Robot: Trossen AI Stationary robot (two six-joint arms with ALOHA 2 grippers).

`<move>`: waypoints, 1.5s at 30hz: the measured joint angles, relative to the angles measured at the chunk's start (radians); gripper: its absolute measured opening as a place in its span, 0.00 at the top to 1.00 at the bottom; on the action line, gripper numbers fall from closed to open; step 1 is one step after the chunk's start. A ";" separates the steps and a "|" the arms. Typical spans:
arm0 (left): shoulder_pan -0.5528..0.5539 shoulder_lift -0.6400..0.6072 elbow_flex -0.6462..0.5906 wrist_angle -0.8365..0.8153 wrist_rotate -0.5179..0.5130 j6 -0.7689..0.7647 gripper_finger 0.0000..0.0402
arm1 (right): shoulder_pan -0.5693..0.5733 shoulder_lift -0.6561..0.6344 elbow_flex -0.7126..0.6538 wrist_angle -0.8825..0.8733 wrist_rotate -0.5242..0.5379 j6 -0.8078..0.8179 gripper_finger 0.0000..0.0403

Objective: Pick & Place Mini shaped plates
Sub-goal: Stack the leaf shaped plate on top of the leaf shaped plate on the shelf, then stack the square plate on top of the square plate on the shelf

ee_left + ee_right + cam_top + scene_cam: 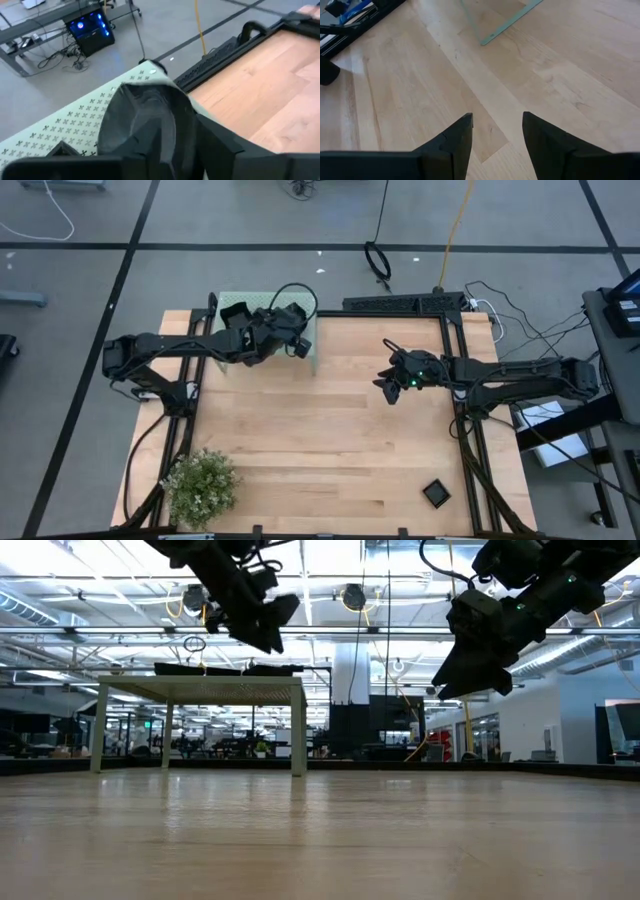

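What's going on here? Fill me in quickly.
The left gripper is over the pale green perforated stand at the table's far edge, with a black mini plate between its fingers at the stand's top. Its fingers are opening to let the plate go. The right gripper hangs open and empty above bare wood. Another black plate lies near the table's front edge.

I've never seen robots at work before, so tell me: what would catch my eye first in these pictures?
Two dark arms reach over a pale wooden table. The left gripper hovers over a pale green perforated stand at the far edge, with a glossy black dish right at its jaws. The right gripper hangs empty over bare wood, jaws apart; a small black square dish and a leafy plant sit at the near edge.
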 joint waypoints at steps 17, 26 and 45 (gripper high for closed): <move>-0.113 -0.159 0.000 0.132 0.007 0.022 0.50 | 0.051 -0.066 0.001 -0.314 -0.305 0.064 0.60; -0.188 -0.157 0.000 0.146 0.012 0.023 0.50 | 0.360 -0.082 0.001 -0.807 -0.501 0.156 0.60; -0.215 -0.156 0.000 0.141 0.011 0.025 0.50 | 0.894 0.195 0.001 -0.197 -0.412 -0.173 0.60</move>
